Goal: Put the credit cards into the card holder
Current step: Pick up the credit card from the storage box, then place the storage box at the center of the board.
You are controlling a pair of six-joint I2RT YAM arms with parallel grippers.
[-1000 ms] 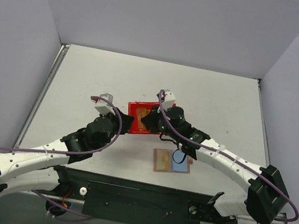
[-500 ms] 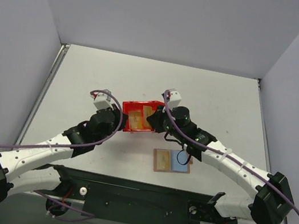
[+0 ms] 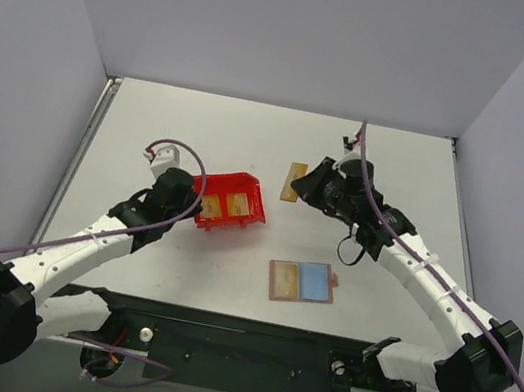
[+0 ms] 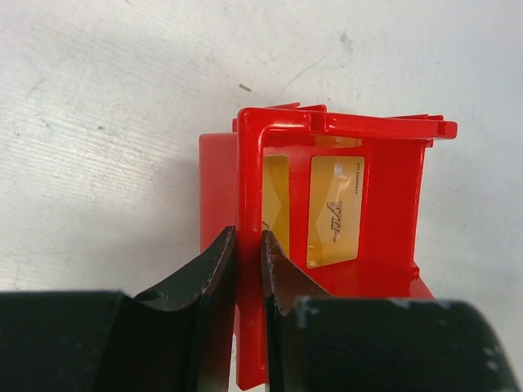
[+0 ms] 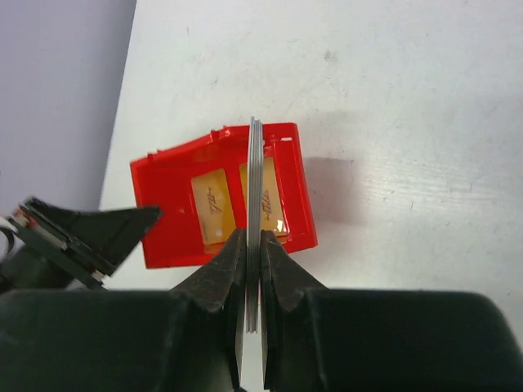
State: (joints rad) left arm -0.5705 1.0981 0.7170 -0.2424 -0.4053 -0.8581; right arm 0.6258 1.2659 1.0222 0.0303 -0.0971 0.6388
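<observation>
Here left gripper (image 4: 248,269) pinches the red bin (image 4: 249,184) wall, right gripper (image 5: 253,245) clamps stacked credit cards (image 5: 254,167).

Only mark near-readable: stylised dark lettering, looks like "VIP", printed sideways mid-face on the right-hand gold card (image 4: 335,211) standing in the red bin (image 4: 392,204), left wrist view. Small print by that card's upper edge is too tiny to read. Left-hand gold card (image 4: 275,200) is partly hidden by the bin wall, no legible txt. Right wrist view: card logos are squiggles only; top view, nothing legible
</observation>
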